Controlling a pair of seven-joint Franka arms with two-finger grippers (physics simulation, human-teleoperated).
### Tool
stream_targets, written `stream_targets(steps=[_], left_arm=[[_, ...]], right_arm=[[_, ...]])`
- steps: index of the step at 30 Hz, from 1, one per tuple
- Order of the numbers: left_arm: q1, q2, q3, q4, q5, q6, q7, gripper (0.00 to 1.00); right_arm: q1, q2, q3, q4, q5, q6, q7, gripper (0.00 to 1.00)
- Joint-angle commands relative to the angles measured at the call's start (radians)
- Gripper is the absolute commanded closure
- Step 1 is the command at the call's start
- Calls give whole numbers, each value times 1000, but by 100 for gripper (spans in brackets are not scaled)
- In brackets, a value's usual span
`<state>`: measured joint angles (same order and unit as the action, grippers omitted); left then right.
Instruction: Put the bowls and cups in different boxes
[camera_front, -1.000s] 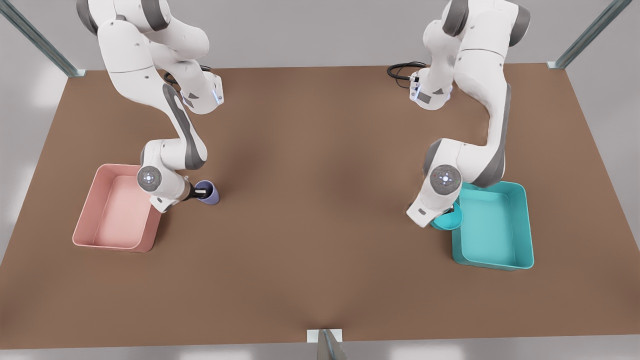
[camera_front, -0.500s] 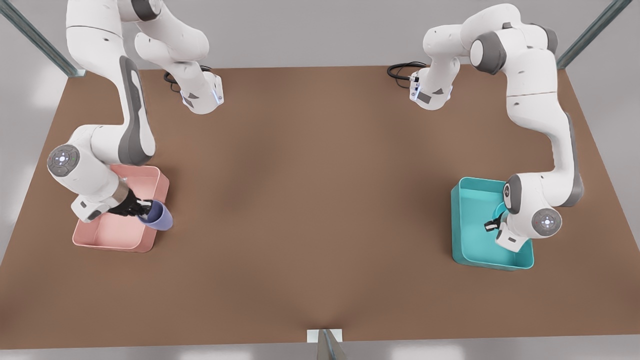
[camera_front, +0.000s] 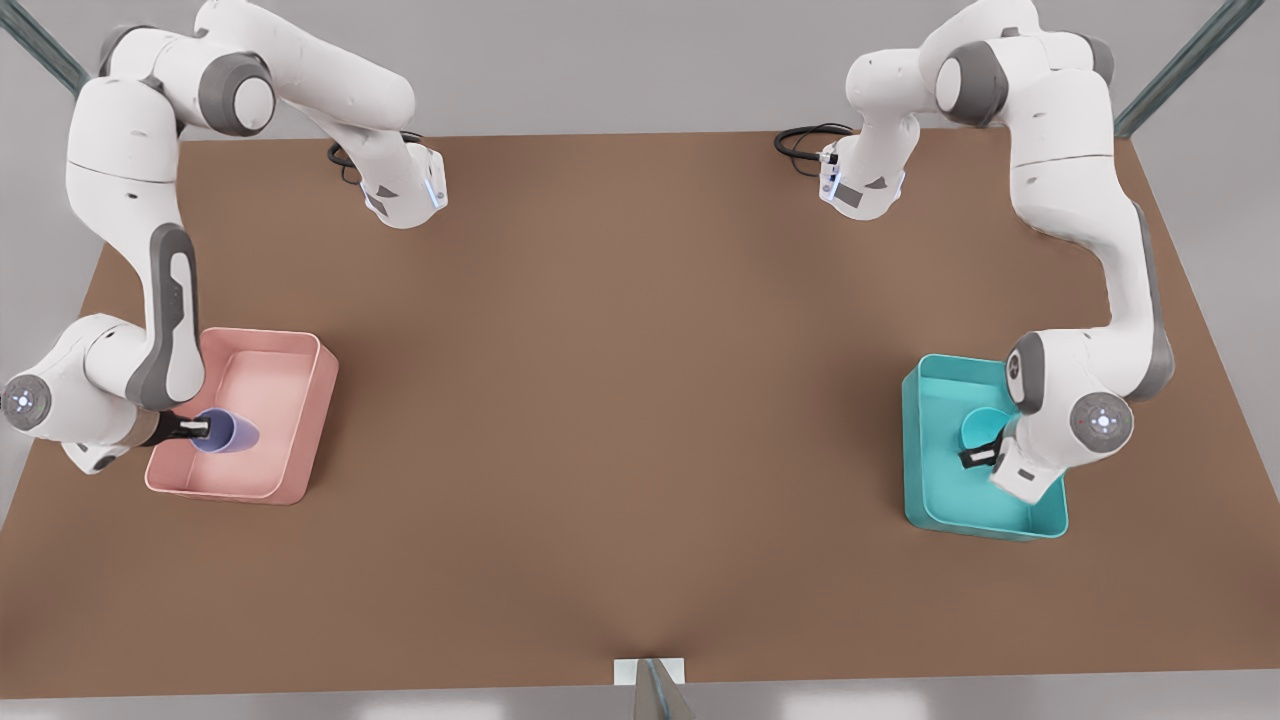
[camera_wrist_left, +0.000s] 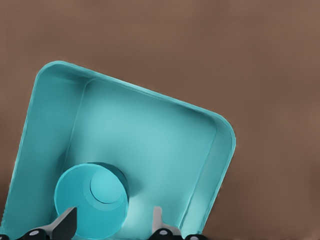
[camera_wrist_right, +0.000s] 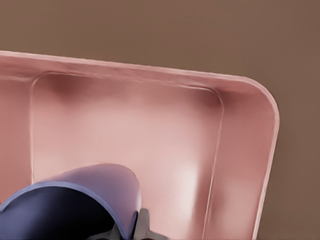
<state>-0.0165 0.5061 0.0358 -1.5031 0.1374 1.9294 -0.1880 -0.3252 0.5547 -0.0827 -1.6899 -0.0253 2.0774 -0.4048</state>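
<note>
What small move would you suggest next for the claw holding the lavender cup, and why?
Probably open the right claw: it grips the lavender cup by its rim over the pink box. The left claw is open, the teal bowl in the teal box.

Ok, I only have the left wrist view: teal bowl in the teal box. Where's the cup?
Observer: The lavender cup is tipped sideways within the pink box outline, at the front view's left.
Operator: Released?
Observer: No. The right gripper is shut on its wall; one of the fingers presses the outside.
Operator: And my arm from outside?
Observer: The left gripper reaches into the teal box from the front view's right, beside the teal bowl.
</note>
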Motion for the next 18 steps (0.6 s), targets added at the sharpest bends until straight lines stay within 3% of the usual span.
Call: stream_targets(steps=[1,3,5,6,7,9,18], left_arm=[[-48,-70,-26,69,18,-335,22,0],[-97,-179,-74,87,-74,-437,182,0],[-131,-195,-82,99,-101,-506,179,0],[-132,-192,-83,138,-102,-521,174,0],[-125,-195,-83,181,-99,-558,174,0],[-122,-196,-80,233,-97,-664,167,0],[-120,-204,-80,241,-88,-722,159,0]], right_arm=[[-8,27,0,7,-1,30,-215,79],[-8,34,0,6,-1,41,-212,79],[-8,34,1,1,-2,41,-212,79],[-8,36,1,-1,-2,40,-213,25],[-9,36,1,-1,-2,40,-218,0],[-8,36,3,-1,-2,36,-226,0],[0,-82,11,7,-2,-134,-255,0]])
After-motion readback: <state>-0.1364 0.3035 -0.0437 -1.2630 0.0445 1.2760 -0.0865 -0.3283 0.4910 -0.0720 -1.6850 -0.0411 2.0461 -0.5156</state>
